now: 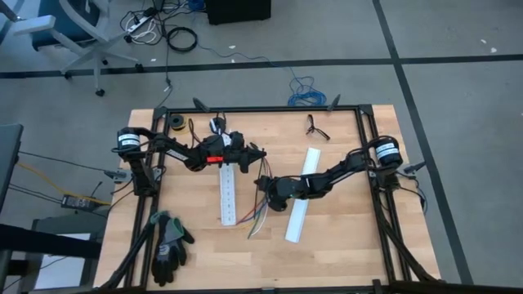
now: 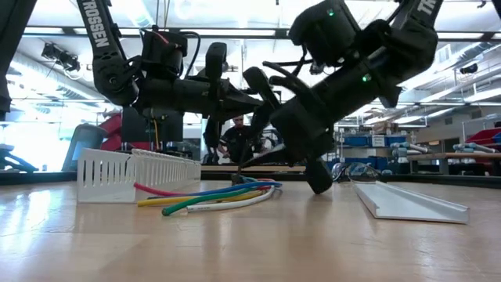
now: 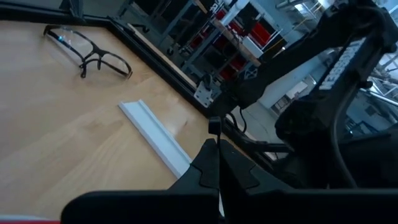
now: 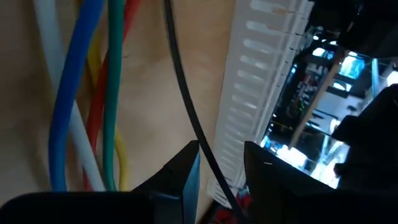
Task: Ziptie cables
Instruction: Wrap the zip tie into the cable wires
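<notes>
Multicoloured thin cables (image 2: 211,197) lie loose, unbound on the wooden worktop (image 1: 343,245). Right gripper (image 4: 221,171) fingers are part open around a thin dark ziptie strip (image 4: 186,99); left gripper (image 3: 214,165) fingers pressed together. Tying remains.

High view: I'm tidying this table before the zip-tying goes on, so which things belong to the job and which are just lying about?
Part of the job:
- cables, loose coloured bundle
- thin dark strip, running between the right gripper fingers
- left gripper, shut, above the table

Lying about:
- glasses
- gloves
- white slotted strip
- plain white strip
</notes>
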You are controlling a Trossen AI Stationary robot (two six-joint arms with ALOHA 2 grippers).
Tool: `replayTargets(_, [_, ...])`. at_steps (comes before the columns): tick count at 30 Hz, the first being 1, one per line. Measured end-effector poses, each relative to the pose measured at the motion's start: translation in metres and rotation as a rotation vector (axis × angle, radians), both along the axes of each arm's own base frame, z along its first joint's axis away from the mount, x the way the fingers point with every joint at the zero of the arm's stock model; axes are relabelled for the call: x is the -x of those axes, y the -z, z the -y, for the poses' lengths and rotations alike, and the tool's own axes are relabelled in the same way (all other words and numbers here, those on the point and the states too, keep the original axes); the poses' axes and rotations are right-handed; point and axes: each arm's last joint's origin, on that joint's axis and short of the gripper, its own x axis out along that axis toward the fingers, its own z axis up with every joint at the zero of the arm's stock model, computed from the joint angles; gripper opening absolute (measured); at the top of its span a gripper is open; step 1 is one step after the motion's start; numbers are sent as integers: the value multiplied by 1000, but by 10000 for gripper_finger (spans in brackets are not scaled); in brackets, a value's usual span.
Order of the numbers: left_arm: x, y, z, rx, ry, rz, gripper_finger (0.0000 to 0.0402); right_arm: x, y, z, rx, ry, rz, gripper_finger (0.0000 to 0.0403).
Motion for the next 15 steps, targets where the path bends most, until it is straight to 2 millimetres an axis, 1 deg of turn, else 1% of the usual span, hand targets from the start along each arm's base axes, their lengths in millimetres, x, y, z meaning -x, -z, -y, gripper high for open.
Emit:
replayTargets(3, [1, 0, -2, 3, -6, 0, 0, 2, 4, -4, 9, 17, -18, 112])
replayTargets(5, [1, 0, -4, 3, -14, 0, 0, 2, 3, -6, 4, 9, -16, 112])
replayTargets(11, [4, -1, -13, 3, -42, 7, 0, 3, 2, -8, -83, -33, -12, 112])
replayTargets(15, [5, -1, -17, 4, -66, 13, 0, 2, 2, -8, -168, -22, 7, 109])
